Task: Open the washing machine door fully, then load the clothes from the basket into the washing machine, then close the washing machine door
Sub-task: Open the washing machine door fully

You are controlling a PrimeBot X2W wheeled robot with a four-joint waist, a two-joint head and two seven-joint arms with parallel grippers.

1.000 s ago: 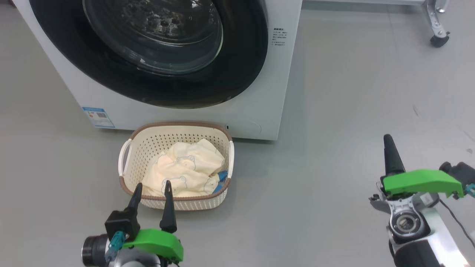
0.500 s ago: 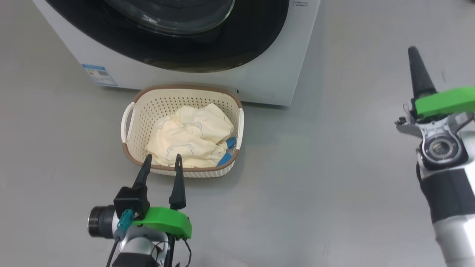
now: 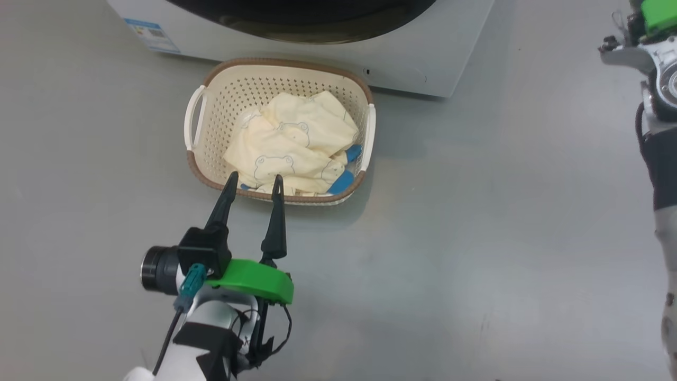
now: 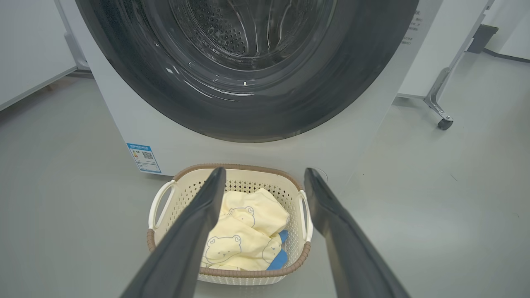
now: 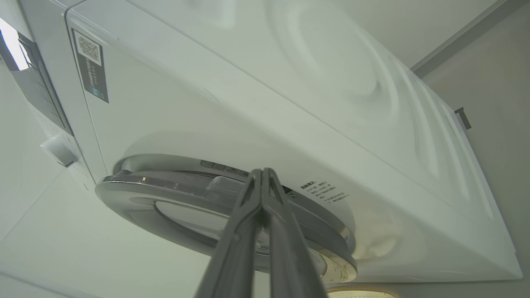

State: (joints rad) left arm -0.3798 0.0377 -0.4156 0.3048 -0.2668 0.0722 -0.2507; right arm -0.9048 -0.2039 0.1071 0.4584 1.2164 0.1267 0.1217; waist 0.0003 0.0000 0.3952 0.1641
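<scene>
The washing machine (image 4: pixel 372 136) stands ahead, and its door (image 4: pixel 356 82), black-rimmed with a glass bowl, stands slightly ajar. On the floor before it sits the basket (image 3: pixel 211 90) holding the clothes (image 3: pixel 296 143), cream fabric with bear faces and blue patches. My left gripper (image 3: pixel 254 177) hovers open short of the basket's near rim with nothing between its fingers; the left wrist view looks down into the basket (image 4: pixel 165 203) at the clothes (image 4: pixel 248 231). My right gripper (image 5: pixel 262 171) is shut and empty, pointing at the door's silver edge (image 5: pixel 165 194) from the side of the machine (image 5: pixel 290 82).
Grey floor (image 3: pixel 476 238) spreads to the right of the basket. My right arm (image 3: pixel 658 106) reaches up at the head view's right edge. A wheeled metal frame leg (image 4: pixel 441 111) stands right of the machine. A blue label (image 3: pixel 151 32) marks the machine's lower left corner.
The head camera has tilted down, so machine and basket slid up the picture. My right arm has risen toward the machine's door side. The left gripper is still short of the basket.
</scene>
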